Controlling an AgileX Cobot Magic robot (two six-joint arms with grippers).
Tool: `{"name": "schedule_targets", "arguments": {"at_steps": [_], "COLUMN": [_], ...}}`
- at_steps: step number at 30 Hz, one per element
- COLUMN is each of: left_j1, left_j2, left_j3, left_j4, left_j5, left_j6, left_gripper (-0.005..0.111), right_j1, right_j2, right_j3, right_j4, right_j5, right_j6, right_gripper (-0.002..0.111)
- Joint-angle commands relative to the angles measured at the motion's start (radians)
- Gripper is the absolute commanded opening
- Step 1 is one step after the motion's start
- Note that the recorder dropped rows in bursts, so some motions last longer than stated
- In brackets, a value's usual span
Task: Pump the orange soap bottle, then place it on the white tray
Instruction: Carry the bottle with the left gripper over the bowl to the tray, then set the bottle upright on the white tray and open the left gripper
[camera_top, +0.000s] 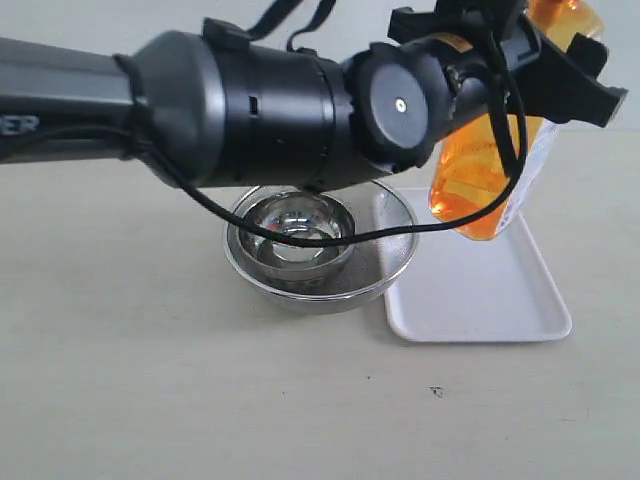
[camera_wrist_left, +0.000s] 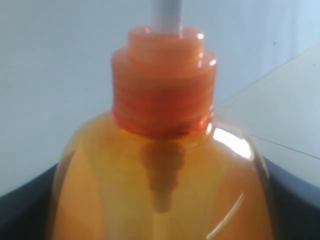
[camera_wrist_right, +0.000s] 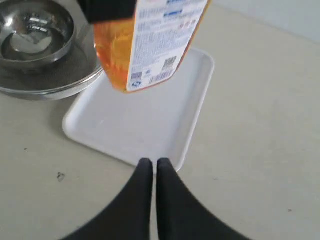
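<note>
With my left hand (camera_top: 540, 62) clamped on the soap bottle (camera_top: 478, 190), hanging tilted over the far end of the tray (camera_top: 480, 300), I fear setting it down slanted would tip it away from the bowls (camera_top: 330, 292).

One orange soap bottle (camera_top: 470, 200) and one white tray (camera_top: 480, 300) are counted. Two round steel bowls are seen just beside the white tray, one smaller bowl (camera_top: 296, 232) nested inside one larger bowl (camera_top: 392, 262). One black arm (camera_top: 250, 100) is shown. One tabletop (camera_top: 150, 400) is counted.
</note>
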Motion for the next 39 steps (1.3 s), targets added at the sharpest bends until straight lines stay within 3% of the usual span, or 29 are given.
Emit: {"name": "schedule_targets", "arguments": {"at_steps": [1,12,16,20,23,32,39], "left_j1": [-0.001,0.016,0.055,0.064,0.063,0.063,0.061], "left_j2": [0.065,0.256,0.277,0.279,0.279,0.269,0.172], "left_j3": [-0.066,-0.166,-0.166,-0.166,-0.166,-0.166,-0.166], "left_j4": [0.013,-0.05,-0.05,-0.048,-0.048,-0.045,-0.045], "left_j5": [-0.063,-0.093,0.023,0.045,0.051,0.119,0.203], "left_j6": [-0.033,-0.064,-0.199,-0.209,-0.215,-0.215,-0.091], "left_gripper": [0.005,0.005,0.007,0.056,0.081,0.087,0.087], "right_j1": [-0.007,-0.007,-0.007,-0.007,-0.007,-0.007,-0.007], "right_j2": [-0.146,-0.364,-0.364,-0.364,-0.364,-0.364,-0.364], "right_j3": [0.002,0.002,0.002,0.002,0.002,0.002,0.002], "right_j4": [-0.19,-0.25,-0.252,-0.254,-0.263,-0.289,-0.297], "right_j5": [0.05,0.179,0.193,0.188,0.168,0.162,0.162], "right_j6": [0.111,0.155,0.129,0.107,0.107,0.111,0.111], "right_gripper": [0.0,0.0,0.0,0.0,0.0,0.0,0.0]}}
